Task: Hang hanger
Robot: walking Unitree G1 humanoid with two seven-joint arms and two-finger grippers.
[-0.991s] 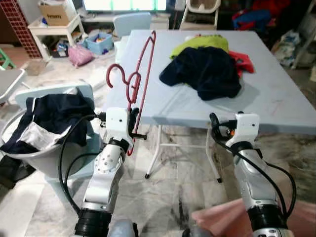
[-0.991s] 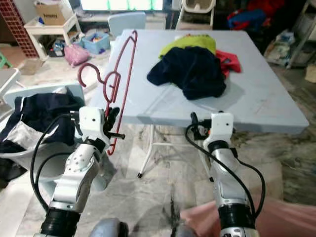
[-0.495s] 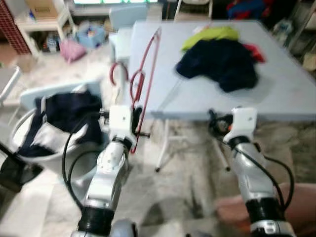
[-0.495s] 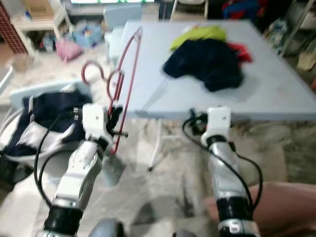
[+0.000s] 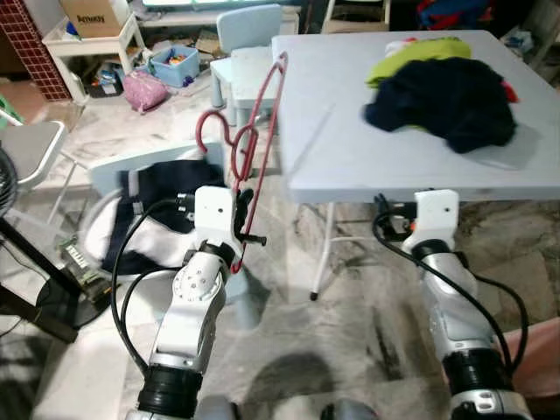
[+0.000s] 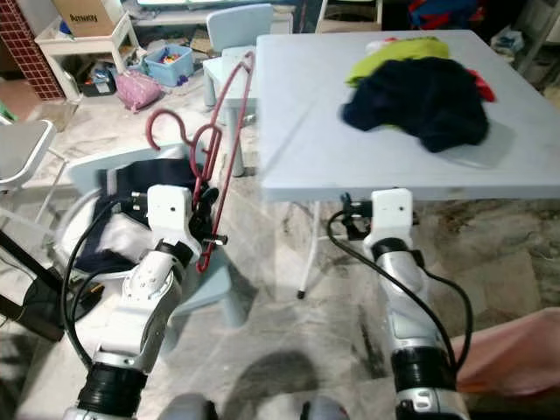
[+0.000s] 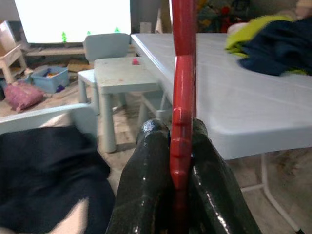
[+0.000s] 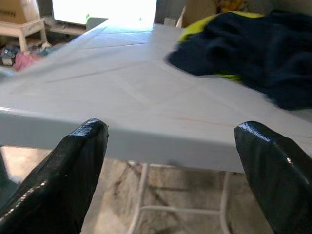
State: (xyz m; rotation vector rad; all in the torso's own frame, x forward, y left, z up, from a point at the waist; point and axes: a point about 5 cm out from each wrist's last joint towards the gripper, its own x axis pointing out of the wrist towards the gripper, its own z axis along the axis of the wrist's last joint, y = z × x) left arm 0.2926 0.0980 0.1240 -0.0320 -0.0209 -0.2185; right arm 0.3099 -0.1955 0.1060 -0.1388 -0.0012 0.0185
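so the left gripper [image 7: 178, 161] is pinched tight on the red hanger [image 5: 259, 131], both black fingers [image 7: 146, 170] pressed against the flat bar with the plastic squeezed between them. hanger stands pretty much upright out of the grip, tilted a bit toward the table, its hook [image 5: 210, 127] curling off to the robot's left, well above the floor. it's held just off the near left corner of the light blue table [image 5: 350, 149], not touching it as far as i can see.

right gripper [image 8: 170, 170] is spread wide with nothing in it, sitting just in front of the table's near edge, level with the edge.

on the far side of the table is a heap of clothes, a dark navy garment [image 5: 446, 101] on top of something lime green [image 5: 411, 52], a bit of red peeking out on the right.

left of the left arm is a pale laundry basket [image 6: 87, 188] with dark clothing [image 5: 166, 188] draped over it. further back there's a small light blue kids chair [image 5: 249, 22], a blue bin of toys [image 5: 175, 66], a pink bag [image 5: 144, 87] and a cardboard box [image 5: 92, 16] on a white stand. floor is marbled tile [image 5: 350, 341].
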